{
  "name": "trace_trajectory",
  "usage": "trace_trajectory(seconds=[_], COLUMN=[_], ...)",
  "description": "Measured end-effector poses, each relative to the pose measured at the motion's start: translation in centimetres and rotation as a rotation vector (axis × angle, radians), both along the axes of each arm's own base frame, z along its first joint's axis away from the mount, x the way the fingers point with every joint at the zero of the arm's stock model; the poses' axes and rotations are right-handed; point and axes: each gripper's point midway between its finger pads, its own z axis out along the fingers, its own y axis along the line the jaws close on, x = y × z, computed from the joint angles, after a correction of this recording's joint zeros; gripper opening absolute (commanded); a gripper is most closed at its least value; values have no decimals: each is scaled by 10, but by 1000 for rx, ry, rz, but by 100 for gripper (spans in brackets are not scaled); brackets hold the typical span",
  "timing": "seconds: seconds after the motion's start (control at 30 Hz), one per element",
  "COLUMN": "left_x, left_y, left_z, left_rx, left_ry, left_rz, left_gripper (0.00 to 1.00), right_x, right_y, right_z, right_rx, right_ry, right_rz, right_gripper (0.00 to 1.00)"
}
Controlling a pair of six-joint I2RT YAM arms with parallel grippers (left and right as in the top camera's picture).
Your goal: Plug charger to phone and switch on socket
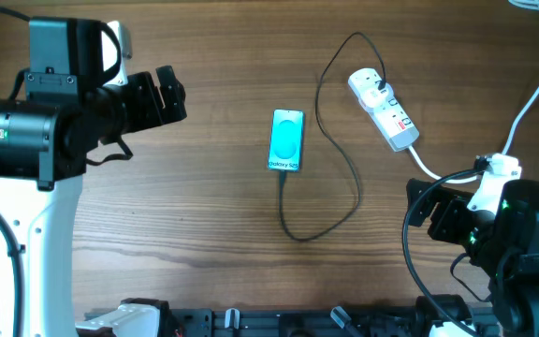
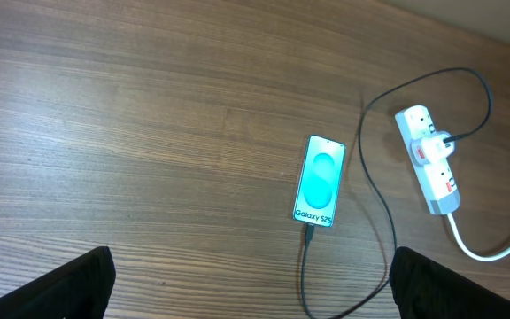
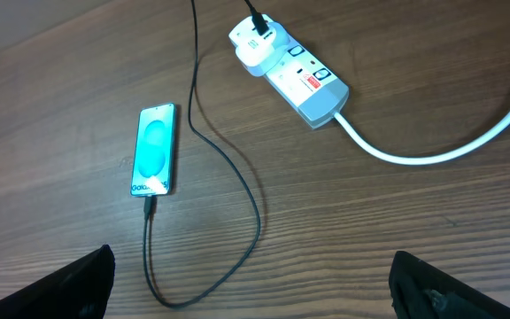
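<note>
Hard to make out: the socket's point(image 1: 386, 108) switch positions; its white cord point(image 3: 432, 155) leaves frame.
Phone point(image 1: 286, 140): middle of the table point(image 1: 213, 206), lit, charger point(image 3: 257, 213) tip at its near short edge.
Left gripper point(image 1: 168, 94): far left, fingers point(image 2: 69, 283) spread, empty.
Right gripper point(image 1: 426, 211): lower right, spread, empty.

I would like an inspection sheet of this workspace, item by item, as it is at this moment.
Surface: wooden table, brown grain.
Job's things: phone flat, screen lit; charger tip at its short edge, seemingly plugged; socket carries an adapter; switch state unreadable.
Clutter: nothing seen.
Grippers: left gripper and right gripper, jaws open, empty, away from everything.
Cables: charger loops from phone to adapter; white cord leaves socket's other end.
Surroundings: dark rig frame at table's near edge.
</note>
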Motion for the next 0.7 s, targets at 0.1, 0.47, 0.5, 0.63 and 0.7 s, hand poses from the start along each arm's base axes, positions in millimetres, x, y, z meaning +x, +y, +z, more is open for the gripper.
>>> trace_trajectory(seconds=[0.1, 0.47, 0.5, 0.63, 0.7], left_x=[0, 0, 0, 0, 0], left_y=[0, 0, 0, 0, 0], left_z=[0, 0, 0, 0, 0], left_rx=[0, 0, 0, 0, 0], left_ry=[0, 0, 0, 1, 0], left_rz=[0, 0, 0, 0, 0], left_gripper=[100, 100, 100, 100, 100], right_x=[0, -11, -5, 16, 24], right_y=[2, -2, -2, 0, 10], right_z=[0, 33, 33, -3, -6], right_rx=[-1, -64, -78, -103, -150], right_ry=[0, -300, -377, -561, -720], right_rz=[8, 41, 46, 62, 134], right_gripper=[100, 99, 100, 100, 100])
